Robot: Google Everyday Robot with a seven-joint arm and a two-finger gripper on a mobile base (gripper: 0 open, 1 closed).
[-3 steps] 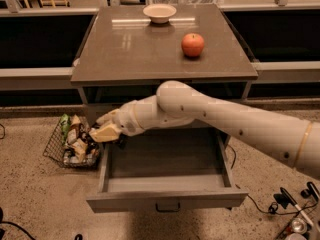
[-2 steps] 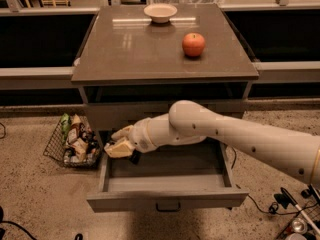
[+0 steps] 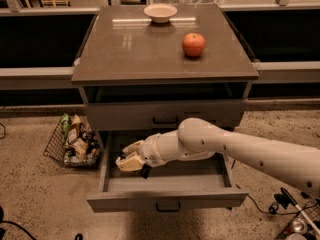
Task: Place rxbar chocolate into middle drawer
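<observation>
Black rxbar chocolate (image 3: pixel 145 172) sits clamped in the gripper (image 3: pixel 131 163) over the open middle drawer (image 3: pixel 200 199).

Middle drawer (image 3: pixel 210 200) stands pulled wide open, grey box interior on show, small dark loop handle on its front, and the gripper (image 3: pixel 129 163) sits low inside at the left, the black rxbar chocolate (image 3: pixel 145 172) just peeking out beneath it.

Speckled floor (image 3: pixel 35 204) lies around a grey cabinet (image 3: pixel 125 54), a wire basket (image 3: pixel 52 149) just beside it, a pale ledge (image 3: pixel 35 74) behind.
</observation>
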